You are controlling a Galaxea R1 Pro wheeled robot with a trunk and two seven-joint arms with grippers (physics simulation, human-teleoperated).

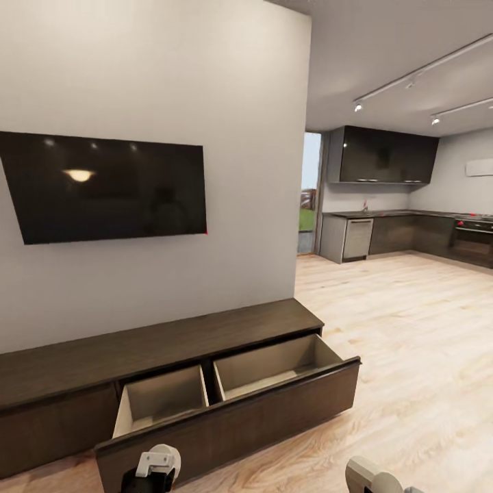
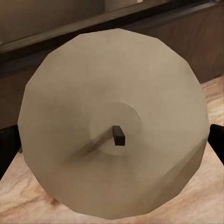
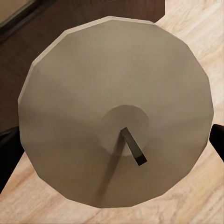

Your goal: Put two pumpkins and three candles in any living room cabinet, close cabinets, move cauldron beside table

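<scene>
A squat pale candle (image 2: 93,84) with a short dark wick takes up most of the left wrist view. My left gripper (image 2: 112,147) is shut on it, with dark fingers (image 2: 7,151) at both of its sides. My right gripper (image 3: 112,149) is shut the same way on a second candle (image 3: 93,70), above wood floor by the cabinet's dark front. The long low dark-brown cabinet (image 1: 137,349) stands under the wall TV. Its wide drawer (image 1: 274,411) is pulled out, and both beige compartments look empty. Pumpkins, cauldron and table are out of view.
A black TV (image 1: 103,185) hangs on the white wall above the cabinet. My two arms (image 1: 156,469) show at the head view's bottom edge, just in front of the open drawer. Pale wood floor (image 1: 411,342) runs right to a dark kitchen (image 1: 397,233).
</scene>
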